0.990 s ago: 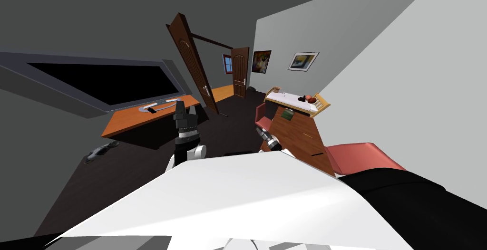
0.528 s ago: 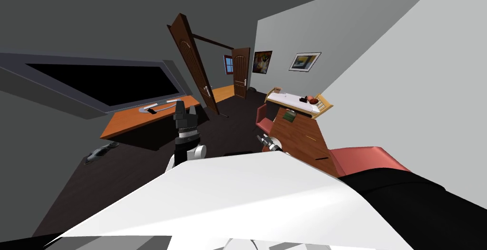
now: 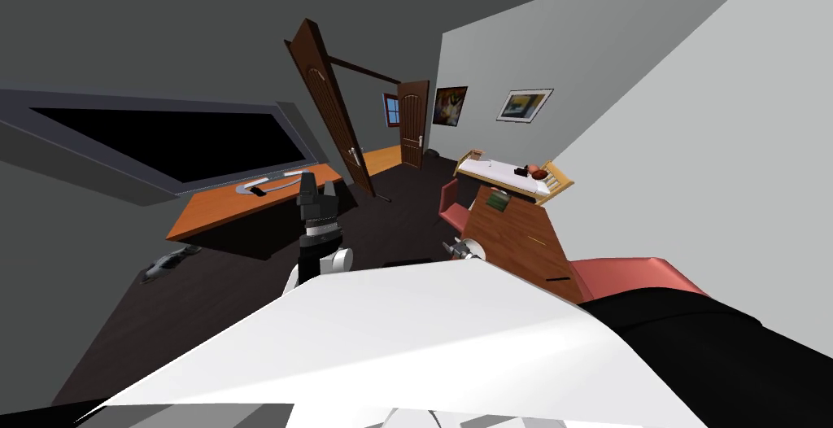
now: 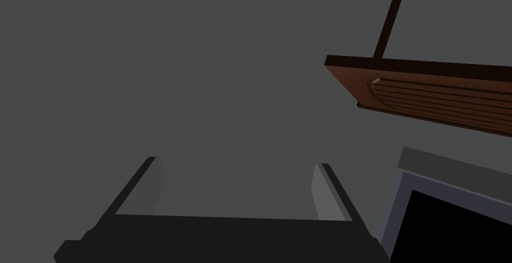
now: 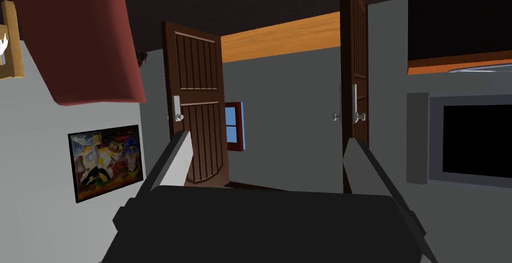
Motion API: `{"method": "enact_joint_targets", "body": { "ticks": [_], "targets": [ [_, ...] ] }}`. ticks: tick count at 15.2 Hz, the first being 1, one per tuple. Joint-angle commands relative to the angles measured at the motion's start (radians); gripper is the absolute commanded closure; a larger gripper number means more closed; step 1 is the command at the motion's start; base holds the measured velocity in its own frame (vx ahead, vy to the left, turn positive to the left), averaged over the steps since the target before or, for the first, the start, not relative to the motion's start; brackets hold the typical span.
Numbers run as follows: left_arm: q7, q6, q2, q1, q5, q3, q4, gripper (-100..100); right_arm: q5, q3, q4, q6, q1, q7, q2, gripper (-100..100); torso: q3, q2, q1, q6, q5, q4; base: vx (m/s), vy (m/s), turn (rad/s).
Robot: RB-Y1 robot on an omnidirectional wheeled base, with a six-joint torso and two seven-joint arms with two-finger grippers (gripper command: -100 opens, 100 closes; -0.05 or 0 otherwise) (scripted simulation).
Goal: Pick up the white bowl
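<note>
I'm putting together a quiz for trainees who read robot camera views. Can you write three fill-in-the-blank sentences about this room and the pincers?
1. The left pincer and the right pincer both stand ____.
2. In the head view, the desk nearest the left pincer is ____ in colour.
3. The chair beside the brown desk is ____.
Missing words: open; orange; red.

Your head camera looks steeply down and forward, taking in the room from well back. The left wrist camera faces along the left hand (image 4: 237,167) at a grey wall (image 4: 200,75). The right wrist camera, along the right hand (image 5: 267,142), shares the painting (image 5: 106,160) and far brown door (image 5: 197,100) with the head view.
</note>
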Motion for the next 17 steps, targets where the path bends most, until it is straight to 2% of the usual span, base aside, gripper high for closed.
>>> {"method": "enact_joint_targets", "body": {
  "ticks": [1, 2, 4, 5, 6, 7, 9, 10, 11, 12, 14, 15, 17],
  "targets": [
    [0.000, 0.000, 0.000, 0.000, 0.000, 0.000, 0.000, 0, 0.012, 0.004, 0.040, -0.002, -0.009, 0.019, 0.000, -100, 0.000, 0.000, 0.000, 0.000, 0.000, 0.000, 0.047, 0.001, 0.006],
    [0.000, 0.000, 0.000, 0.000, 0.000, 0.000, 0.000, 0, 0.045, 0.017, 0.063, 0.008, -0.010, 0.058, -0.015, -100, 0.000, 0.000, 0.000, 0.000, 0.000, 0.000, 0.061, 0.005, 0.016],
    [0.000, 0.000, 0.000, 0.000, 0.000, 0.000, 0.000, 0, 0.045, 0.017, 0.089, 0.008, -0.010, 0.058, -0.015, -100, 0.000, 0.000, 0.000, 0.000, 0.000, 0.000, 0.058, 0.008, 0.009],
    [0.000, 0.000, 0.000, 0.000, 0.000, 0.000, 0.000, 0, 0.078, 0.029, 0.128, 0.018, -0.011, 0.097, -0.030, -100, 0.000, 0.000, 0.000, 0.000, 0.000, 0.000, 0.064, 0.006, 0.017],
    [0.000, 0.000, 0.000, 0.000, 0.000, 0.000, 0.000, 0, 0.078, 0.029, 0.137, 0.018, -0.011, 0.097, -0.030, -100, 0.000, 0.000, 0.000, 0.000, 0.000, 0.000, 0.067, 0.001, 0.014],
    [0.000, 0.000, 0.000, 0.000, 0.000, 0.000, 0.000, 0, 0.110, 0.042, 0.161, 0.028, -0.012, 0.134, -0.044, -100, 0.000, 0.000, 0.000, 0.000, 0.000, 0.000, 0.081, 0.005, 0.020],
    [0.000, 0.000, 0.000, 0.000, 0.000, 0.000, 0.000, 0, 0.110, 0.042, 0.184, 0.028, -0.012, 0.134, -0.044, -100, -0.001, -0.001, 0.000, 0.000, 0.000, 0.000, 0.074, 0.006, 0.008],
    [0.000, 0.000, 0.000, 0.000, 0.000, 0.000, 0.000, 0, 0.140, 0.054, 0.215, 0.037, -0.013, 0.170, -0.058, -100, -0.001, -0.001, 0.000, 0.000, 0.000, 0.000, 0.067, 0.008, 0.017],
    [0.000, 0.000, 0.000, 0.000, 0.000, 0.000, 0.000, 0, 0.140, 0.054, 0.229, 0.037, -0.013, 0.170, -0.058, -100, 0.000, -0.001, 0.000, 0.000, 0.000, 0.000, 0.067, 0.010, 0.012],
    [0.000, 0.000, 0.000, 0.000, 0.000, 0.000, 0.000, 0, 0.170, 0.066, 0.253, 0.046, -0.014, 0.206, -0.070, -100, 0.000, -0.001, 0.000, 0.000, 0.000, 0.000, 0.077, 0.008, 0.021],
    [0.000, 0.000, 0.000, 0.000, 0.000, 0.000, 0.000, 0, 0.170, 0.066, 0.274, 0.046, -0.014, 0.206, -0.070, -100, -0.001, -0.001, 0.000, 0.000, 0.000, 0.000, 0.063, 0.003, 0.007],
    [0.000, 0.000, 0.000, 0.000, 0.000, 0.000, 0.000, 0, 0.199, 0.077, 0.307, 0.055, -0.015, 0.239, -0.082, -100, 0.000, 0.000, 0.000, 0.000, 0.000, 0.000, 0.057, -0.002, 0.012],
    [0.000, 0.000, 0.000, 0.000, 0.000, 0.000, 0.000, 0, 0.199, 0.077, 0.316, 0.055, -0.015, 0.239, -0.082, -100, 0.000, 0.000, 0.000, 0.000, 0.000, 0.000, 0.051, 0.006, 0.007]
  ]
}}
